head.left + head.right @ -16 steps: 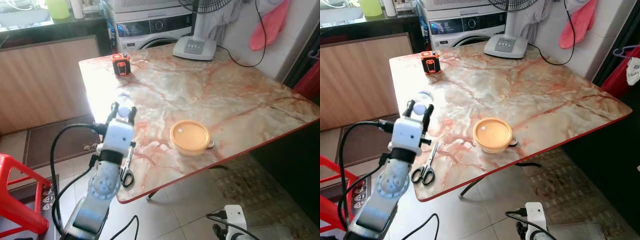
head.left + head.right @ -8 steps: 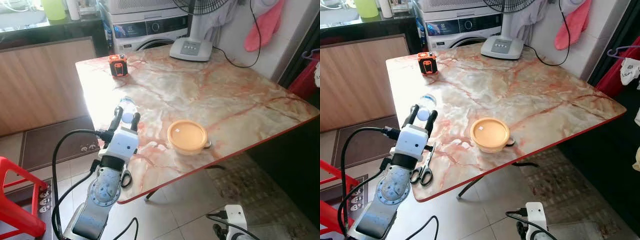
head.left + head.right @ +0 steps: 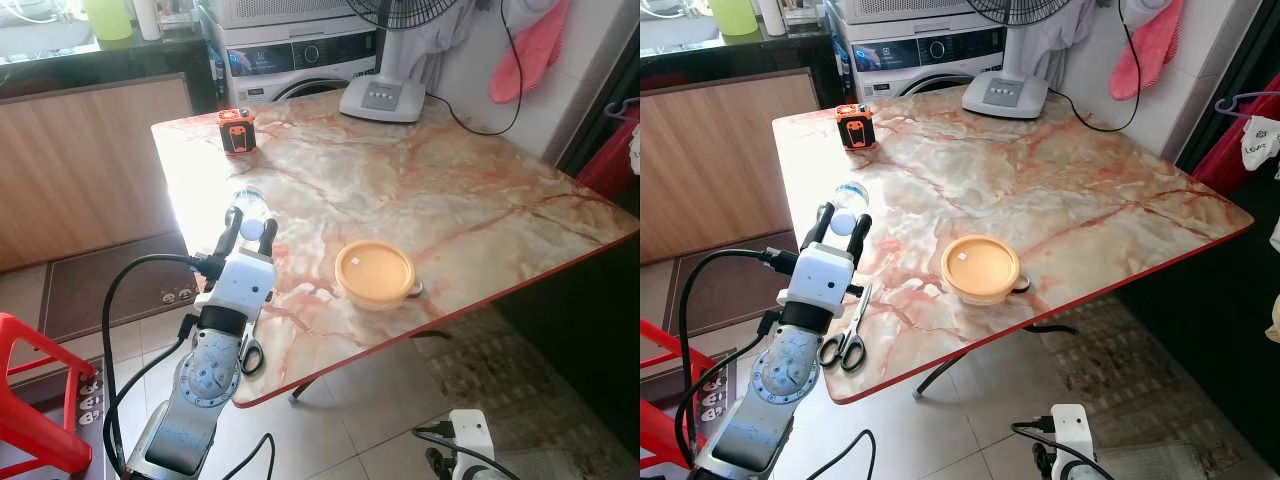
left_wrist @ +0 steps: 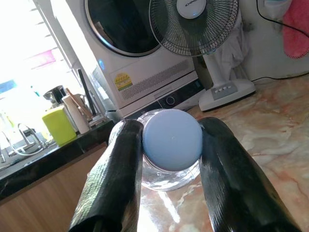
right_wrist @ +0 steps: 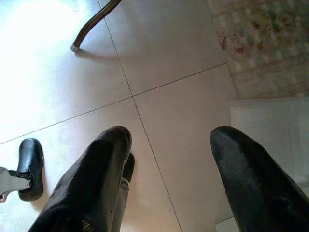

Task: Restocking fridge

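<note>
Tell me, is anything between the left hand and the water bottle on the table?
Nothing visible. The left hand already has its fingers on either side of the water bottle's blue cap.
</note>
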